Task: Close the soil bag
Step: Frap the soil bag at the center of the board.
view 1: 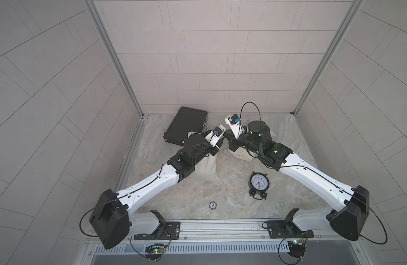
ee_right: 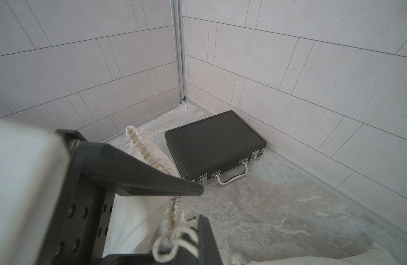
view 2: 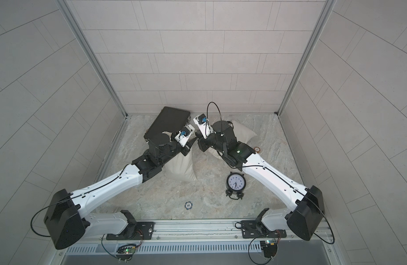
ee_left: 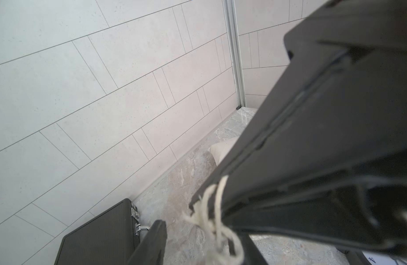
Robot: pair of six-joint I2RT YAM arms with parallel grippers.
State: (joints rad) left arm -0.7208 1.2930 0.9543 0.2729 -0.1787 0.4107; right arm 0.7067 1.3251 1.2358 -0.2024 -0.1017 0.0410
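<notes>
1. A grey, marble-patterned table (view 1: pixel 186 197) fills a tiled booth. The white-and-black left arm (view 1: pixel 152 181) and right arm (view 1: pixel 312 176) reach in from its near edge and meet over the middle.
2. A black, ribbed, hard-shell briefcase (view 1: pixel 186 125) with chrome latches lies flat and closed in the far left corner, clear of the work.
3. The cream cloth soil bag (view 1: pixel 208 171) stands mid-table, just in front of the briefcase and partly under the left arm. Its ruffled mouth points up toward the meeting arms, probably so nothing spills while the neck is cinched.
4. A second cream cloth bag (view 2: pixel 244 134) lies slumped under the right arm, apparently unused.
5. A round black alarm clock (view 1: pixel 258 182) with a white dial lies face up, front right, well apart from the soil bag.
6. The right fingers (ee_right: pixel 152 179) are closed, seemingly pinching the off-white drawstring cord (ee_right: pixel 172 238) at the bag's mouth, likely as an anchor to pull against.
7. The left fingers (ee_left: pixel 152 243) stand apart. A loop of cord rests against one tip, unclamped. The mouth looks gathered but, I judge, not yet drawn tight.
8. A small blue-and-white poker chip (view 1: pixel 212 205) lies front centre.
</notes>
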